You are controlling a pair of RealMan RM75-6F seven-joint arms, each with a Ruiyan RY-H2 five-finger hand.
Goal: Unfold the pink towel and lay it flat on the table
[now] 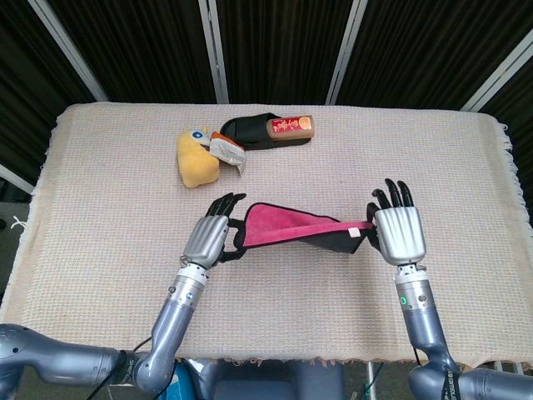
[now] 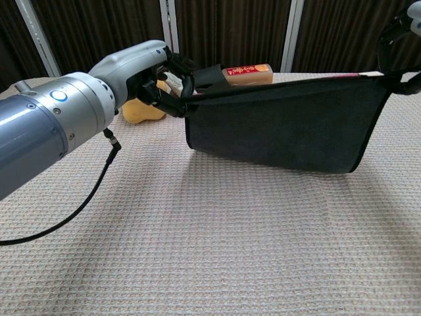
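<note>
I hold the towel [image 1: 296,231] stretched between my two hands above the middle of the table [image 1: 100,192], its pink face up and its dark underside hanging toward me. My left hand [image 1: 208,242] pinches the left corner with fingers curled in on the cloth; my right hand [image 1: 398,233] has the right corner, though in the chest view that hand [image 2: 402,39] is mostly cut off, so I cannot tell exactly how the fingers lie on it. To finish well, I judge I should keep the top edge taut and level, lower both hands together so the hanging edge meets the table first, then draw the held edge across so the cloth settles without a crease, and only then release both corners. Further back lie a yellow plush [image 1: 196,156], a crumpled wrapper [image 1: 226,150] touching it, and a dark slipper [image 1: 250,131] with an orange packet [image 1: 289,126] on it. They sit well apart from the towel, so nothing blocks the spot below.
</note>
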